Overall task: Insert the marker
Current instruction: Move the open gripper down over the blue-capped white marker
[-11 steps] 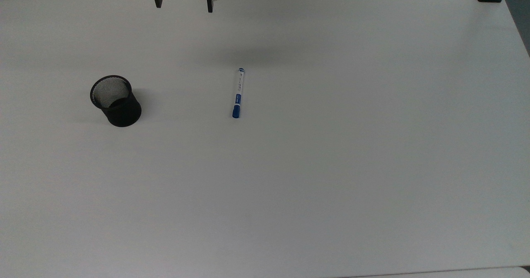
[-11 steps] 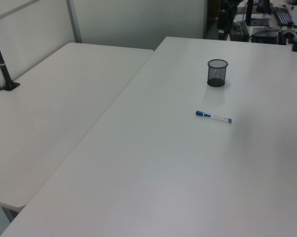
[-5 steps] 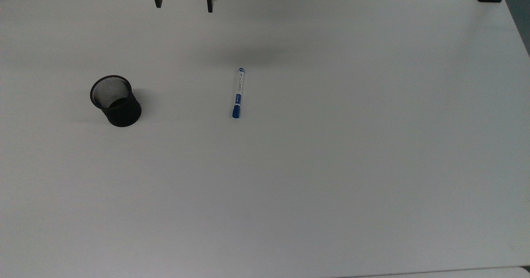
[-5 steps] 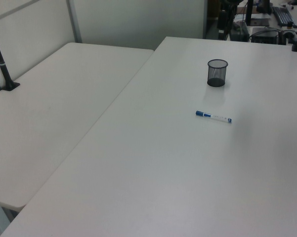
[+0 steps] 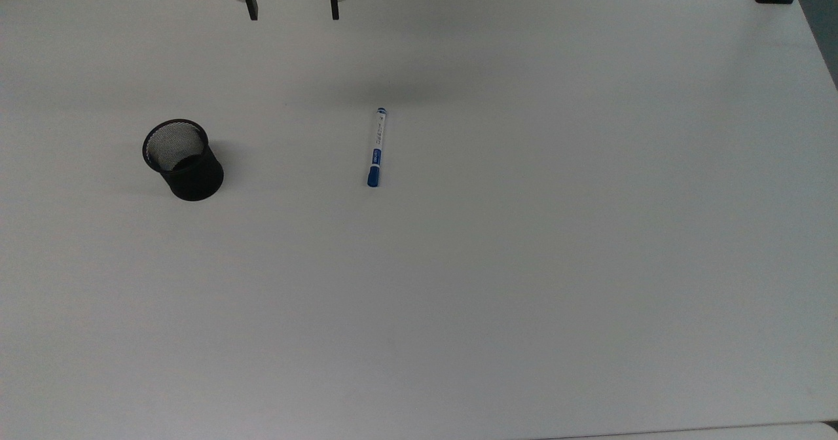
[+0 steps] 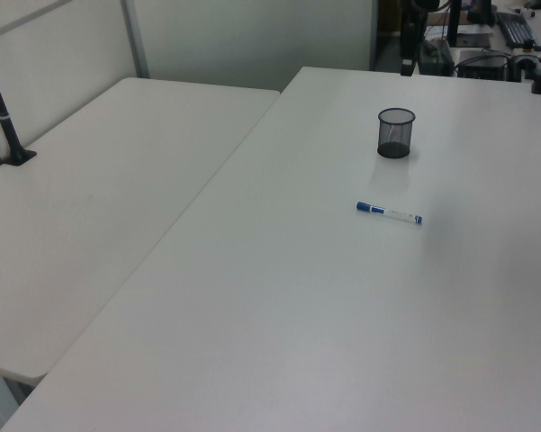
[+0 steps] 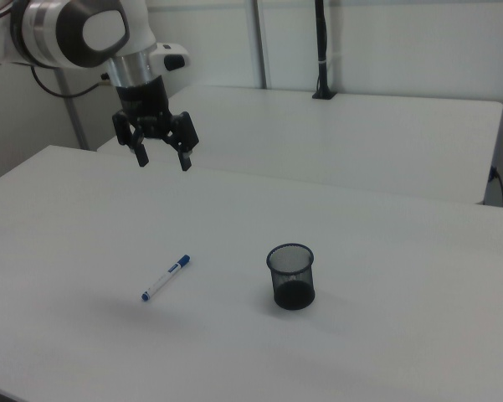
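Marker [image 5: 376, 146] lies flat on the white counter [image 5: 524, 263] in the top view, long axis nearly up-down in the picture, blue cap toward the bottom, blue end tip toward the top. One black mesh cup [image 5: 182, 159] stands upright well apart from it, toward the top view's left. The tool [image 5: 293, 13] hangs at the counter's far edge at the top of the picture, fingers spread wide and holding nothing. Broad bare counter surrounds both things on every side.

In the left view, the one marker [image 6: 389, 212] lies roughly crosswise, cap toward the left view's left, nearer the camera than the cup [image 6: 396, 132].

In the right view, the tool [image 7: 161, 162] hangs high above the counter [image 7: 402, 335], jaws wide apart, above and behind the marker [image 7: 166, 277]. The marker lies on a diagonal, cap toward the cup [image 7: 291, 275], which stands near it on the right view's right.
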